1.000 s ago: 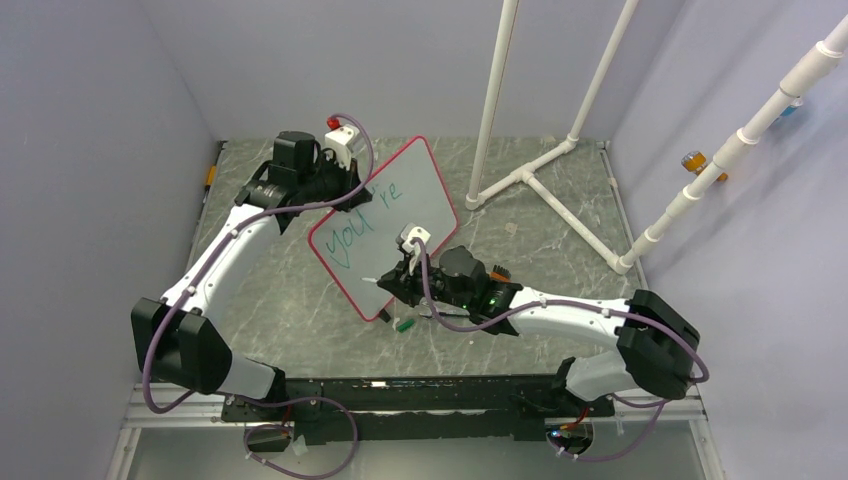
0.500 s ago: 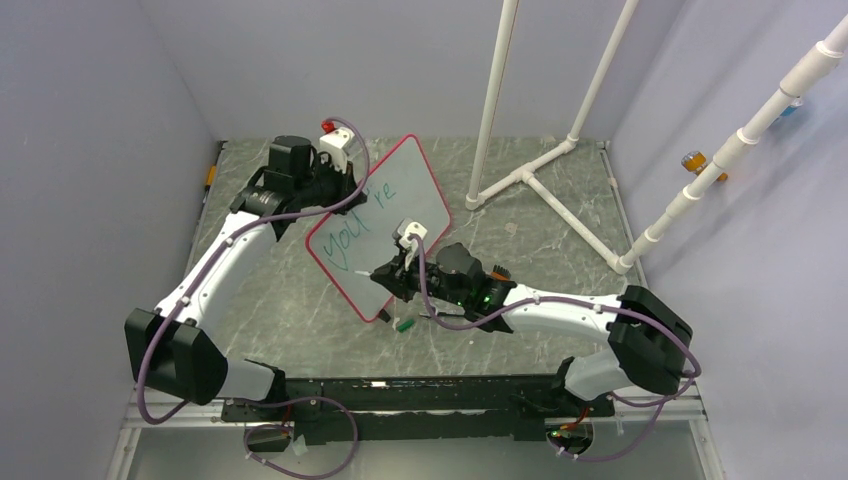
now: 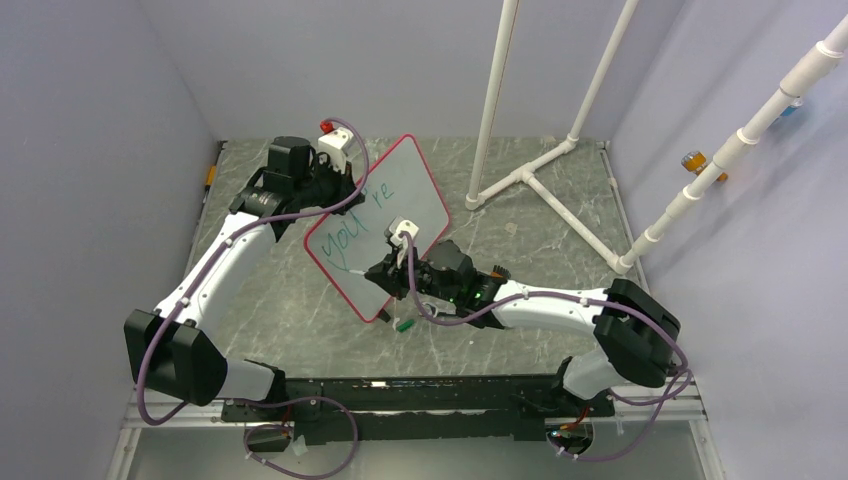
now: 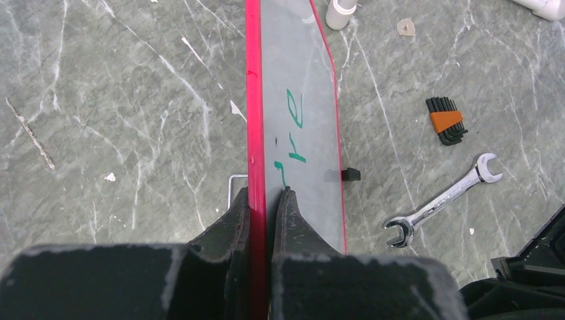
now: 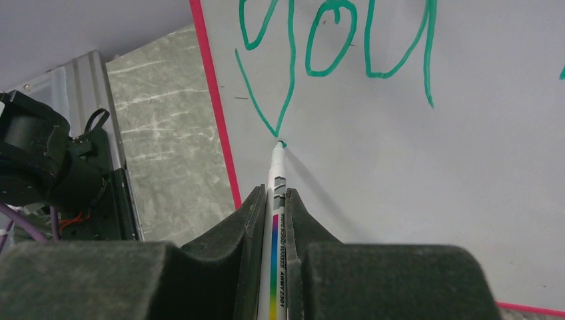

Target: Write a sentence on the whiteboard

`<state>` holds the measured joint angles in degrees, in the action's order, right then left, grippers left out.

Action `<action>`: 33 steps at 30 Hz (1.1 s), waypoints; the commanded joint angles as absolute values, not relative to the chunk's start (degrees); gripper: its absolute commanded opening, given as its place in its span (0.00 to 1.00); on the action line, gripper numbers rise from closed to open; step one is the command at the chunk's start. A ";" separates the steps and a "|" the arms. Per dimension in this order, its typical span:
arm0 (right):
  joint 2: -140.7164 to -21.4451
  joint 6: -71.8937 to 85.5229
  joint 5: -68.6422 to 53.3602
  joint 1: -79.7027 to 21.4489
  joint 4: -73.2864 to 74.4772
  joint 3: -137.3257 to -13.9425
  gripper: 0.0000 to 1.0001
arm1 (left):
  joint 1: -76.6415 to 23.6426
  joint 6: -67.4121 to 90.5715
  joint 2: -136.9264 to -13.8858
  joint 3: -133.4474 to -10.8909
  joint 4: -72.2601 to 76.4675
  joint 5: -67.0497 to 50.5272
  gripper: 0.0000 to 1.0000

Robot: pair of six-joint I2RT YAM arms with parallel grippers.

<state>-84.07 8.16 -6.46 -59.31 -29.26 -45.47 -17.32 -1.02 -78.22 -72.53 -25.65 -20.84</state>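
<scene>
Right claw [image 5: 274, 192]: nearly shut, pinching a marker [image 5: 277, 167] that lies along the fingers, so turning the wrist steers the nib.
Marker tip: at centre frame in the right wrist view, touching the white surface just under the point of the "y" tail. It looks placed to begin a second line.
Left claw [image 4: 265, 193]: squeezed shut on the red frame, one finger on each face. This props the board up on edge so its face meets the nib.
Whiteboard [image 3: 410, 200]: at the centre of the top view, leaning between the two arms, with its lower corner down near the table.
Sentence [image 3: 352, 238]: so far "you're" in green across the upper part, with bare white below it.
Changed since a second ago: the right claw has slid slightly left in the top view, still beneath "you". The board's top corner and the left claw have edged left.
Around: a wrench [image 4: 440, 200] and hex keys [image 4: 445, 121] at the right of the left wrist view, and a green cap [image 3: 404, 325] below the board.
</scene>
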 commanded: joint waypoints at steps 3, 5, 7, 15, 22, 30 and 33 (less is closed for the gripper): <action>-85.21 8.74 -7.96 -59.44 -33.26 -47.15 0.00 | -16.17 -16.49 -81.21 -70.63 -32.85 -3.28 0.00; -85.21 9.02 -8.14 -59.41 -33.31 -46.69 0.00 | -16.17 -16.44 -81.13 -70.58 -32.83 -3.35 0.00; -85.34 9.37 -8.51 -59.38 -33.39 -46.20 0.00 | -16.17 -16.39 -81.04 -70.59 -32.83 -3.41 0.00; -85.47 10.41 -9.76 -59.66 -33.00 -44.90 0.00 | -16.17 -16.35 -80.87 -70.60 -32.87 -3.48 0.00; -85.22 9.92 -9.19 -59.68 -31.51 -43.41 0.00 | -16.15 -16.24 -80.78 -70.84 -33.00 -3.77 0.00; -84.28 8.49 -3.00 -59.71 -28.48 -44.70 0.00 | -16.15 -16.17 -80.63 -71.00 -33.03 -3.95 0.00; -84.42 8.28 -2.48 -59.74 -28.05 -45.85 0.00 | -16.17 -16.18 -80.53 -70.88 -32.98 -4.10 0.00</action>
